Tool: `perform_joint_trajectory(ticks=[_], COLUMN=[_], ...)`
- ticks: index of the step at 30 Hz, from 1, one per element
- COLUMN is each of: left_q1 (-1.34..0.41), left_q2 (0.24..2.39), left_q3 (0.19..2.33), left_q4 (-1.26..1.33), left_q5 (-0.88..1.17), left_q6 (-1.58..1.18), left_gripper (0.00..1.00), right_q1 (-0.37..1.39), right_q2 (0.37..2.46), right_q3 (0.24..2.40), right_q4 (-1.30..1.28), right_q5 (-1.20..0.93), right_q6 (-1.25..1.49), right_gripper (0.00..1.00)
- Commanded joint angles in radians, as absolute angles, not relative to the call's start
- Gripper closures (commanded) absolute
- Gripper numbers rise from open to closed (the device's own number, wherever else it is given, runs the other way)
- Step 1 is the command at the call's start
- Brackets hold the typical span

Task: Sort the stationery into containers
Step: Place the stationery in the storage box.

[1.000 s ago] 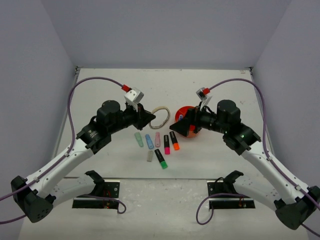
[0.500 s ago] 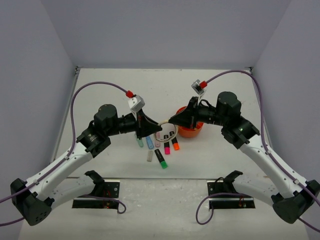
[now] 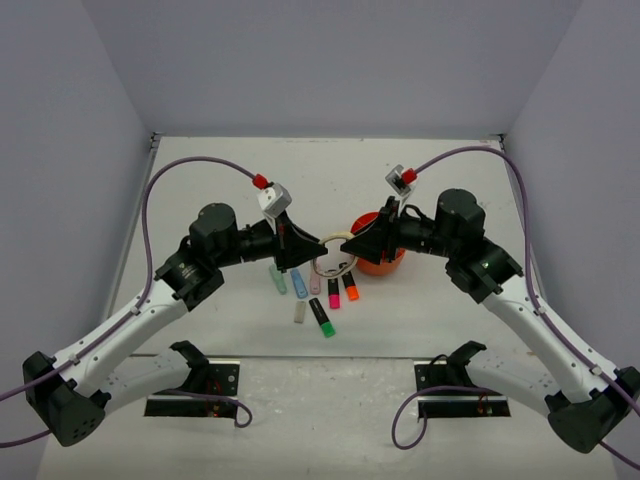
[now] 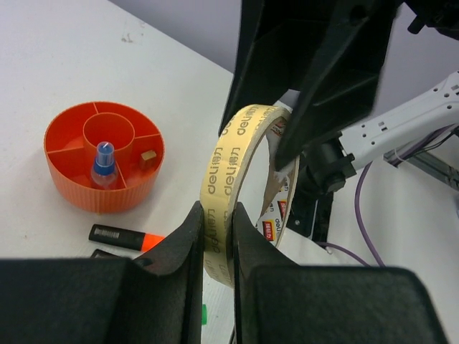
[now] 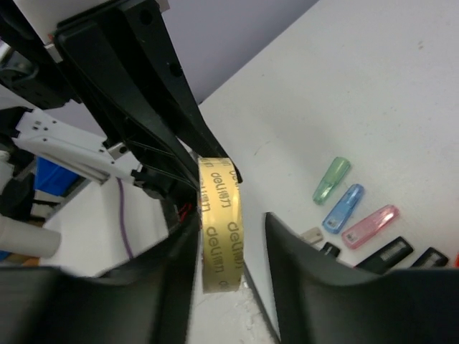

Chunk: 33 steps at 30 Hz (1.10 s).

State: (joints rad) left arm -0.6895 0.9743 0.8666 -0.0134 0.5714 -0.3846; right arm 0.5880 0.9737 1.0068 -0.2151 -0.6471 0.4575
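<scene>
Nearest us, black clamp plates [image 3: 205,378] hold both arms to the near edge of a white, slightly scuffed table [image 3: 230,180]. Purple cables [image 3: 200,159] loop up from the arms.

Just beyond, a grey block [image 3: 299,312] and a black marker with a green cap [image 3: 322,316] lie apart from the rest. Behind them runs a row, left to right: pastel green marker [image 3: 278,280], blue marker [image 3: 299,281], pink marker [image 3: 316,280], black marker with a pink cap [image 3: 333,291] and black marker with an orange cap [image 3: 350,287].

Above the row's far ends the left gripper [image 3: 303,252] is clamped on the band of the cream tape roll [image 4: 219,193], held on edge in the air. The right gripper [image 3: 352,250] straddles the roll's opposite side, its jaws wider than the band (we see a gap beside one finger).

The orange organiser [image 4: 107,197] stands just right of the row, its left part hidden from above by the right gripper. A small blue-capped bottle [image 4: 103,161] and a tan block [image 4: 148,155] sit in adjoining outer compartments.

Pale lilac-grey walls [image 3: 320,70] close the left, right and far sides.
</scene>
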Motion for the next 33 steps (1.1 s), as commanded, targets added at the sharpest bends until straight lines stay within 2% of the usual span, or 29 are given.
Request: perform_joint_trajectory(ticks=[1, 2, 3, 4, 5, 6, 7, 8, 13, 15, 17, 20, 26, 29, 33], left_q1=[-0.686, -0.687, -0.687, -0.687, -0.687, -0.686, -0.687, -0.687, -0.687, -0.686, -0.686, -0.686, -0.686, -0.686, -0.687], left_q2=[0.963, 0.963, 0.963, 0.963, 0.963, 0.962, 0.958, 0.954, 0.964, 0.945, 0.911, 0.866, 0.821, 0.801, 0.752], left_q3=[0.918, 0.919, 0.918, 0.918, 0.919, 0.92, 0.921, 0.925, 1.031, 1.077, 1.091, 1.078, 0.997, 0.954, 0.866], left_q4=[0.021, 0.02, 0.019, 0.016, 0.01, 0.004, -0.006, -0.036, -0.366, -0.536, -0.621, -0.672, -0.677, -0.668, -0.639], left_q5=[0.58, 0.58, 0.578, 0.573, 0.563, 0.547, 0.516, 0.474, -0.029, -0.356, -0.465, -0.517, -0.465, -0.423, -0.426], left_q6=[-0.397, -0.396, -0.395, -0.394, -0.393, -0.393, -0.394, -0.393, -0.411, -0.454, -0.455, -0.437, -0.381, -0.364, -0.363], left_gripper=[1.0, 1.0, 1.0, 0.95, 0.84, 0.65, 0.21, 0.0, 0.0, 0.0, 0.0, 0.0, 0.0, 0.0, 0.0], right_q1=[0.589, 0.589, 0.589, 0.589, 0.588, 0.586, 0.579, 0.575, 0.539, 0.511, 0.466, 0.437, 0.414, 0.325, 0.302], right_q2=[0.967, 0.965, 0.964, 0.963, 0.961, 0.959, 0.957, 0.955, 0.97, 1.031, 1.087, 1.132, 1.239, 1.258, 1.208], right_q3=[1.006, 1.008, 1.009, 1.01, 1.013, 1.015, 1.019, 1.024, 1.094, 1.169, 1.212, 1.229, 1.241, 1.238, 1.179], right_q4=[-0.217, -0.218, -0.217, -0.217, -0.219, -0.221, -0.225, -0.234, -0.381, -0.484, -0.55, -0.542, -0.408, -0.39, -0.411], right_q5=[-0.678, -0.676, -0.67, -0.66, -0.643, -0.627, -0.605, -0.573, -0.108, 0.216, 0.394, 0.495, 0.519, 0.339, 0.24], right_q6=[0.442, 0.443, 0.442, 0.443, 0.444, 0.446, 0.446, 0.446, 0.413, 0.426, 0.458, 0.512, 0.338, 0.264, 0.247], right_gripper=[0.81, 0.95, 0.98, 1.0, 1.0, 1.0, 1.0, 1.0, 1.0, 1.0, 1.0, 1.0, 1.0, 1.0, 1.0])
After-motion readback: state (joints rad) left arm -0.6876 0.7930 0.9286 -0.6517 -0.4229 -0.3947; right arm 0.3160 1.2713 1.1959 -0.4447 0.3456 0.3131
